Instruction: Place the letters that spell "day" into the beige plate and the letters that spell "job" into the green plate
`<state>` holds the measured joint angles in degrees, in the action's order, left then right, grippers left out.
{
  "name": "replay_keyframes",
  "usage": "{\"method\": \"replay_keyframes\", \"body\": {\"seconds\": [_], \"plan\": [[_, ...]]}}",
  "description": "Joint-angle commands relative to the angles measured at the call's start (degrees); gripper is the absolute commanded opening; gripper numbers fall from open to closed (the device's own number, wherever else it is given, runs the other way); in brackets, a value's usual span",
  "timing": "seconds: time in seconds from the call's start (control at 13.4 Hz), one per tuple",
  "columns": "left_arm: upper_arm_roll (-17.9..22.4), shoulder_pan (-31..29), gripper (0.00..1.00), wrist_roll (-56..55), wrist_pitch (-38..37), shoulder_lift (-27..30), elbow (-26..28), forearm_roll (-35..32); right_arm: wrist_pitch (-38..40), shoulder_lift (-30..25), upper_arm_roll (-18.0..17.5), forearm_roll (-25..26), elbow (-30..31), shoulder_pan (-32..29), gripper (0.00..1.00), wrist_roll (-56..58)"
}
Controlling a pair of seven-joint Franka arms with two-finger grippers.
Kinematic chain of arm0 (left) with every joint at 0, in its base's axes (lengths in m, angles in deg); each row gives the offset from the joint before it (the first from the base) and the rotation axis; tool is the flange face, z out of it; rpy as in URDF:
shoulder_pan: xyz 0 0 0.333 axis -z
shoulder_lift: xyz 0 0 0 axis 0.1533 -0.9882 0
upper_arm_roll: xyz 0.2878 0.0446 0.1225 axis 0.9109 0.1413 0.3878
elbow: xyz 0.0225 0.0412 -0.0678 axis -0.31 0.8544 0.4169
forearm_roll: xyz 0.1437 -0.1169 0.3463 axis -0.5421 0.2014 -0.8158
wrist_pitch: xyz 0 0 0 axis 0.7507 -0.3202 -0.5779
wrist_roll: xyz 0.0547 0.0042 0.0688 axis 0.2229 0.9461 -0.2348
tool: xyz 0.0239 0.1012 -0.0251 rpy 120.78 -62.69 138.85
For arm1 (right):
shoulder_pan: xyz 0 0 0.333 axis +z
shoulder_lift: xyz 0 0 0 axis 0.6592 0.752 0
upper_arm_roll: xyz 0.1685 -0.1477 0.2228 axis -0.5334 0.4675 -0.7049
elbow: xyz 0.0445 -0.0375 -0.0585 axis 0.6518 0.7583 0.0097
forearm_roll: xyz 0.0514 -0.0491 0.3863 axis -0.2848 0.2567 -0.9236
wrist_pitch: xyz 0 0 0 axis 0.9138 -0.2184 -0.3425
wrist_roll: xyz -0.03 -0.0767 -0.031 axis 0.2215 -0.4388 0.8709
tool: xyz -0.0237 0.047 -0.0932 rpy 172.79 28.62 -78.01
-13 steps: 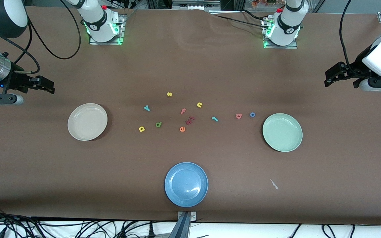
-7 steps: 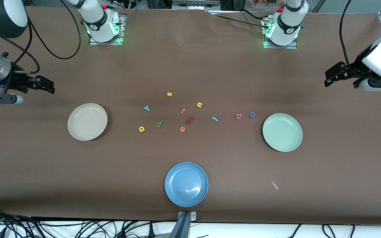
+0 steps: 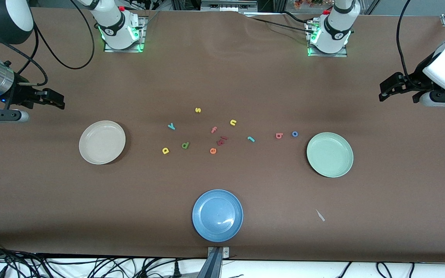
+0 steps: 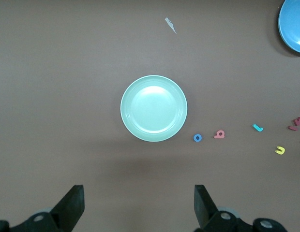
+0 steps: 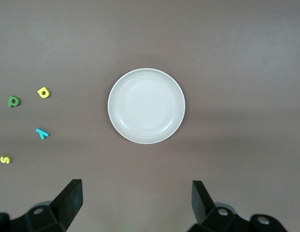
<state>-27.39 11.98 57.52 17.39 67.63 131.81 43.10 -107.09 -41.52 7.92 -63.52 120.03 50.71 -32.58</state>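
Note:
The beige plate lies empty toward the right arm's end, the green plate empty toward the left arm's end. Between them lie the teal y, dark green letter, yellow round letter, teal j, salmon b and blue o. My right gripper hangs open and empty high over the table beside the beige plate. My left gripper hangs open and empty high beside the green plate.
A blue plate sits near the table's front edge. Among the letters lie a yellow s, yellow n, pink f, orange e and dark red pieces. A pale scrap lies nearer the camera than the green plate.

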Motion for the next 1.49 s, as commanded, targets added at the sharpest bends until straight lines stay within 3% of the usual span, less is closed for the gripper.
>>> {"method": "replay_keyframes", "body": {"seconds": [0.0,0.37,0.67,0.97,1.27,1.41], "plan": [[-0.11,0.09,1.00,-0.20,-0.84,0.70,-0.14,-0.32,0.43,1.09,-0.27,-0.88,-0.19,1.86,1.00,0.56],[-0.11,0.09,1.00,-0.29,-0.84,0.70,-0.14,-0.32,-0.62,7.05,-1.41,-3.51,-0.19,7.82,1.00,-0.14],[-0.11,0.09,1.00,-0.20,-0.84,0.70,-0.14,-0.32,-7.55,13.21,-1.50,-5.97,0.77,14.06,1.00,-5.76],[-0.20,0.09,1.00,-0.29,-0.84,0.70,-0.14,-0.32,-21.24,13.40,-1.59,-5.97,11.20,17.59,1.00,-7.26],[-0.20,0.26,1.00,-0.38,-0.84,0.53,-0.14,-0.32,-40.22,13.66,-6.07,-5.27,23.43,17.77,1.00,-5.59],[-0.20,0.26,1.00,-0.38,-0.84,0.26,-0.14,-0.32,-46.39,15.06,-7.48,-5.27,26.70,17.77,1.00,-3.93]]}}
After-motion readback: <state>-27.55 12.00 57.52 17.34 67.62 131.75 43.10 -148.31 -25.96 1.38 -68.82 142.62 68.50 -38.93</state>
